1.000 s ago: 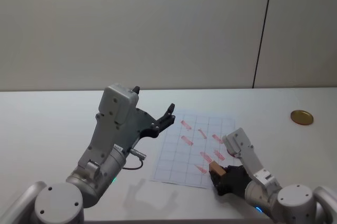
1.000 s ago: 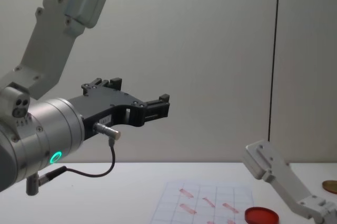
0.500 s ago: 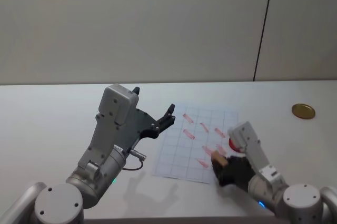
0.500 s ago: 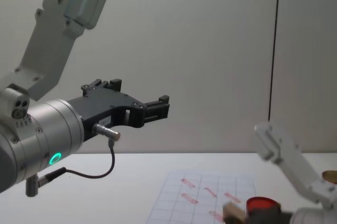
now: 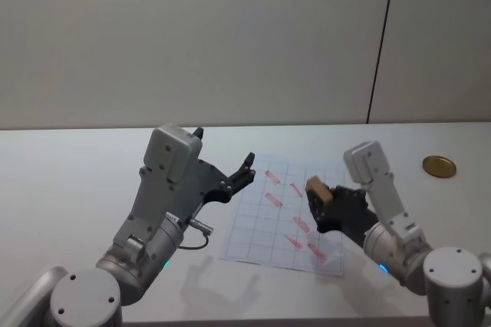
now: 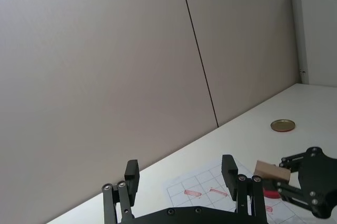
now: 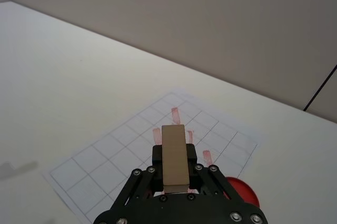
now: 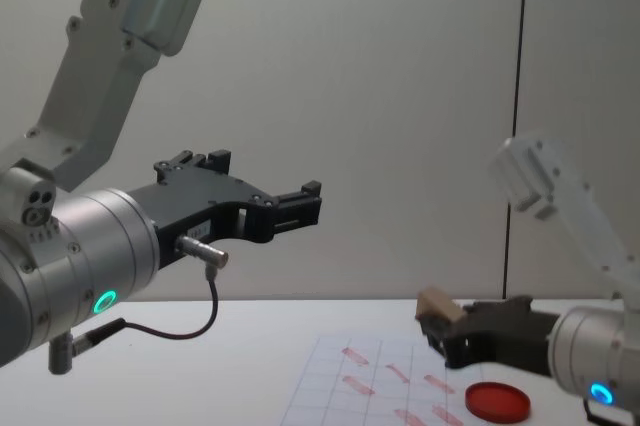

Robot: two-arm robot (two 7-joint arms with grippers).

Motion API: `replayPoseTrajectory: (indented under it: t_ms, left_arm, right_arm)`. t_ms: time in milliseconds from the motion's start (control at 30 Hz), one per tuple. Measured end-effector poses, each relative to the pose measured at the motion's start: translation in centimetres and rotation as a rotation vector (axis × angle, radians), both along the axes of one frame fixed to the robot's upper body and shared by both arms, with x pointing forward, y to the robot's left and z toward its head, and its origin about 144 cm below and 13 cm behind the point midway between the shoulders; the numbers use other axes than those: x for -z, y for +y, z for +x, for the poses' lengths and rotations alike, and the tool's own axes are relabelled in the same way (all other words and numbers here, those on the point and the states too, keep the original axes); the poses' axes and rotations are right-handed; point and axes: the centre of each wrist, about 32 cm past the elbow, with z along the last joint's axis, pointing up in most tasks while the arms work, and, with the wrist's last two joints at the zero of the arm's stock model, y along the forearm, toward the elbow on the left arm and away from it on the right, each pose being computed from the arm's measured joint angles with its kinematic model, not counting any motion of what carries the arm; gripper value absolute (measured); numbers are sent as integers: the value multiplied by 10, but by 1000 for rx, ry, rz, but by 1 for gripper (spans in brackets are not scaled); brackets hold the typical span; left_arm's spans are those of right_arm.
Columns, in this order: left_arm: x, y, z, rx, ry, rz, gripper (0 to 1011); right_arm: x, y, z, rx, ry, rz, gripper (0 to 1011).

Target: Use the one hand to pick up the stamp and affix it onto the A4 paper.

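Aloft, right gripper [image 5: 320, 198] fingers clamping the stamp [image 7: 174, 156] over the A4 paper [image 5: 259, 229], left gripper [image 6: 180, 167] fingers spread, empty

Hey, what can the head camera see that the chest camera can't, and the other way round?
Head view, not chest: the round gold-brown disc on the table, far right. Chest view, not head: the flat red disc lying near the right edge of the A4 paper, below the right arm. Both: the right pincer shut on the stamp, held in the air over the paper, and the left pincer open, raised and idle on the left.
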Motion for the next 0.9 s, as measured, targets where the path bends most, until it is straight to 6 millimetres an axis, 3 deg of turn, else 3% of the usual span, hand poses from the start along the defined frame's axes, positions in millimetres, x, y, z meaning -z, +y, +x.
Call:
replayPoseTrajectory:
  t_ms: [400, 900]
  left_arm:
    - [0, 0, 0, 0, 0, 0, 993]
    - [0, 0, 0, 0, 0, 0, 993]
  right_arm:
    - [-18, -12, -5, 65, -49, 51, 224]
    - [-27, -38, -19, 175, -84, 105, 223]
